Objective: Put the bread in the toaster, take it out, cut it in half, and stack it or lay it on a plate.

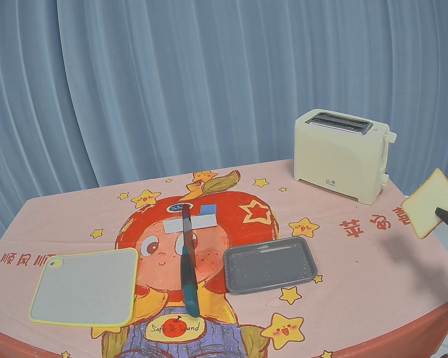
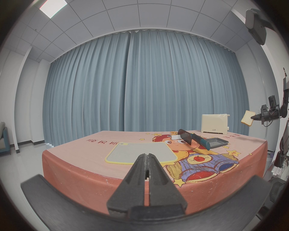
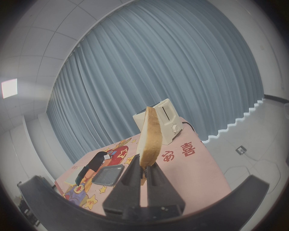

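Right gripper [image 3: 146,164] pinches the bread [image 3: 149,137] by one edge, with the slice held up in the air at the right edge of the table [image 1: 359,278]. Toaster [image 1: 341,155] sits ahead and left of it, near but apart. Its slots look empty, so step one is not done yet. Farther left of the gripper come the grey tray [image 1: 269,265], then the knife [image 1: 187,270], then the cutting board [image 1: 86,289]. Left gripper [image 2: 147,158] is far across, fingers pressed together, holding nothing. Toasting, cutting and plating are all left, I judge.
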Tool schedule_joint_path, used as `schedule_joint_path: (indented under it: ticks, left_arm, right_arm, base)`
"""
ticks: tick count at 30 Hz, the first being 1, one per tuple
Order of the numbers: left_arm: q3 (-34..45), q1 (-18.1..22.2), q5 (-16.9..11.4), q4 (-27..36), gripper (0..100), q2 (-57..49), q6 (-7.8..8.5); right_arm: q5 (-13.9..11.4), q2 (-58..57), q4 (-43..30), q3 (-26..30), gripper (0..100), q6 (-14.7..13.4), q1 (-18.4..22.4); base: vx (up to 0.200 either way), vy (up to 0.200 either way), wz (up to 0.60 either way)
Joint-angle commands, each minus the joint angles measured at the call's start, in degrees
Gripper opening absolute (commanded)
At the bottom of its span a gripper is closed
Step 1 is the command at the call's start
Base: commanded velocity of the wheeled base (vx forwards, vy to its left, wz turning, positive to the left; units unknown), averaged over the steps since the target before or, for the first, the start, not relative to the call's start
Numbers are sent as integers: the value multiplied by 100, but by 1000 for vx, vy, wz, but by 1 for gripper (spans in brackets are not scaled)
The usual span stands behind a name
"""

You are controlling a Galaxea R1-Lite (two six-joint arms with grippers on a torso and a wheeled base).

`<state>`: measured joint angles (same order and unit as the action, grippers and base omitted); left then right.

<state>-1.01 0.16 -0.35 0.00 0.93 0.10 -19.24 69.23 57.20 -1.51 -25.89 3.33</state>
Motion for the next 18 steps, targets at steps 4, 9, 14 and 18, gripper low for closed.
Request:
schedule_joint_path:
  ticks: [4,9,14,18]
  left_arm:
    - [101,2,0,0,0,-93,-1]
    - [101,2,0,0,0,-93,-1]
    - [101,2,0,-9,0,-93,-1]
    - [101,2,0,0,0,-93,-1]
  right_arm:
    - [-10,3,2,-86,0,313,1]
    - [-19,-24,11,-156,0,515,-43]
    - [-19,-32,2,-297,0,559,-52]
    - [-27,3,11,-429,0,612,-52]
  base:
    - [0,0,0]
    - [0,0,0]
    - [0,0,0]
    - [0,0,0]
